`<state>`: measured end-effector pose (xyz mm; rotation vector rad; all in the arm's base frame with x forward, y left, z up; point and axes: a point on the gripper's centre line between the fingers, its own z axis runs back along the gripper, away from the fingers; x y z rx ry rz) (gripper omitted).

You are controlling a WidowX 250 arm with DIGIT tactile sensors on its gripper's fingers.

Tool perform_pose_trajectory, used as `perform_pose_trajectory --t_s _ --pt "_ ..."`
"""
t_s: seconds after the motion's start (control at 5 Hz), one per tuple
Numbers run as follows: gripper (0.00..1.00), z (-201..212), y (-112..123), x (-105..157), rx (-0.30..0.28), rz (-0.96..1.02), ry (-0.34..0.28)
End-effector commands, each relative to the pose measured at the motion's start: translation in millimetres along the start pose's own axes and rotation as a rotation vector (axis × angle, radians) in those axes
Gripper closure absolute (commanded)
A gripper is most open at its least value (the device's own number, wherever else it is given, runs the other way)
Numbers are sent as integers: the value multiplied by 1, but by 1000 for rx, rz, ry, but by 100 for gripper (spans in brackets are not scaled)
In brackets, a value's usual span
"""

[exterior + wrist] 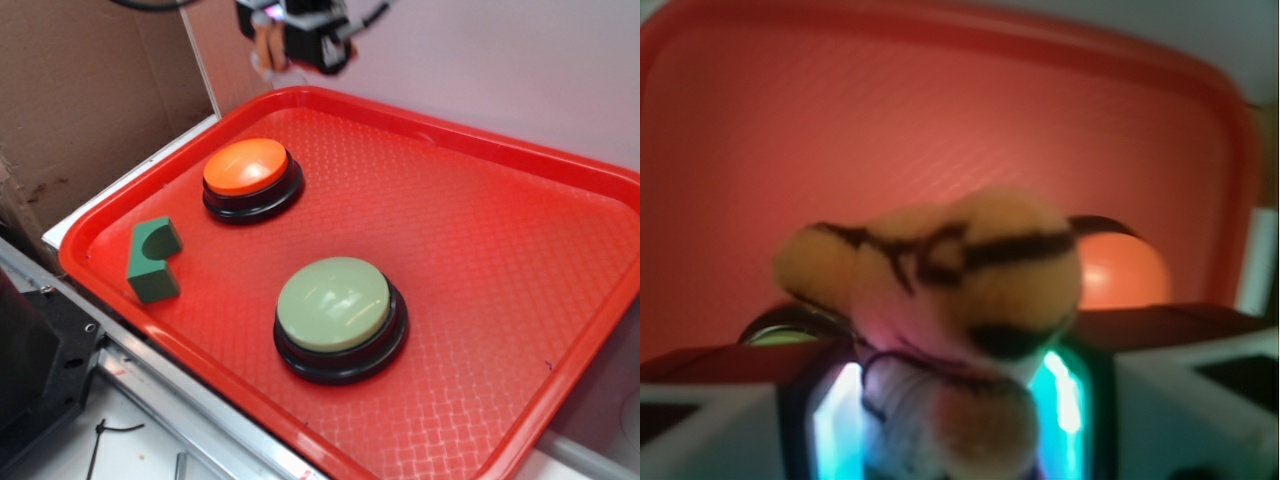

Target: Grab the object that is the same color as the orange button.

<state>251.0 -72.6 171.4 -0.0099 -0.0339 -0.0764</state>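
The small orange tiger plush (940, 290), black-striped with a pale muzzle, fills the middle of the wrist view. My gripper (950, 405) is shut on it, with the lit fingers (1065, 400) pressing on both sides. In the exterior view the gripper (300, 40) hangs high above the tray's far rim, and a bit of the orange plush (262, 45) shows at its left. The orange button (248, 168) sits on the tray's far left, well below the gripper. Its dome (1122, 275) peeks out behind the plush in the wrist view.
A red tray (480, 230) holds everything. A pale green-topped button (335, 305) stands near its front middle and a green arch-cut block (153, 262) near its left rim. A cardboard wall (90, 90) rises at the left, with a metal rail (170, 400) along the front.
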Motion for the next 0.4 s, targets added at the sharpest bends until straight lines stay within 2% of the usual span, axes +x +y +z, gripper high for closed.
perform_pose_trajectory --t_s 0.0,0.2 --pt "100 35 -4 -20 75 140 -149" --pt "100 25 2 -13 64 164 -73"
